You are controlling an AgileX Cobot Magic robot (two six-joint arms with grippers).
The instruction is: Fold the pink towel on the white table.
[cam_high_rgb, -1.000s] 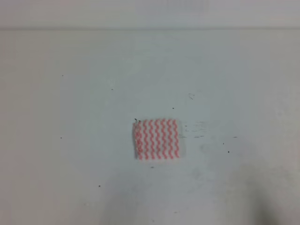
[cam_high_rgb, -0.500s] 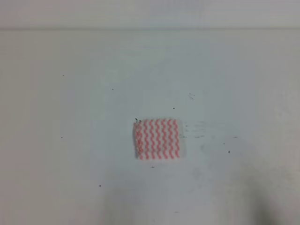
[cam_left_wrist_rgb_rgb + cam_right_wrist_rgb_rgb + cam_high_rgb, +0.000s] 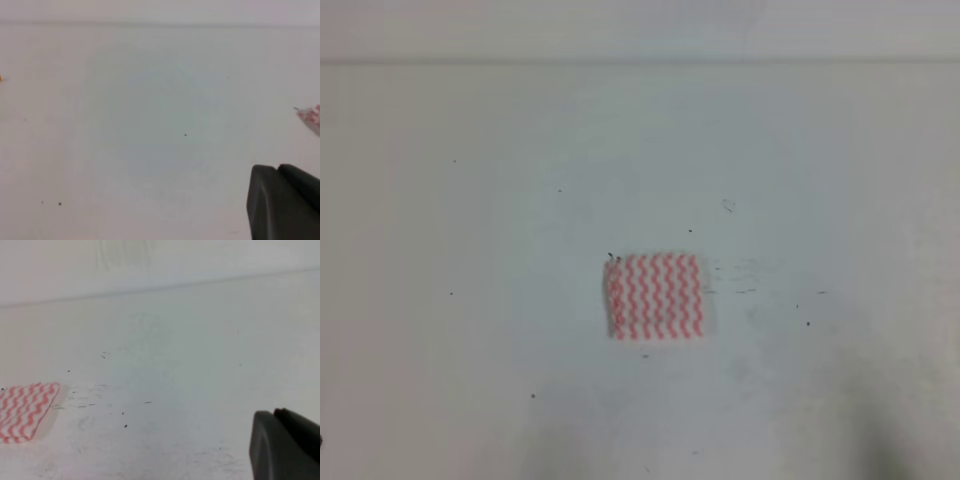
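The pink towel (image 3: 657, 297) lies flat on the white table (image 3: 470, 250) as a small, compact rectangle near the middle, its wavy stripes facing up. Only the tip of the left gripper shows in the exterior high view. In the left wrist view two closed dark fingers fill the lower right corner, and a corner of the towel (image 3: 311, 116) peeks in at the right edge, well apart from them. In the right wrist view two closed dark fingers sit at the lower right, and the towel (image 3: 25, 410) lies far to the left. Nothing is held.
Small dark specks and scuff marks (image 3: 745, 270) dot the table to the right of the towel. The table's far edge (image 3: 640, 62) meets a pale wall. Faint shadows lie along the near edge.
The towel has not moved. The faint shadows along the near edge shift slightly.
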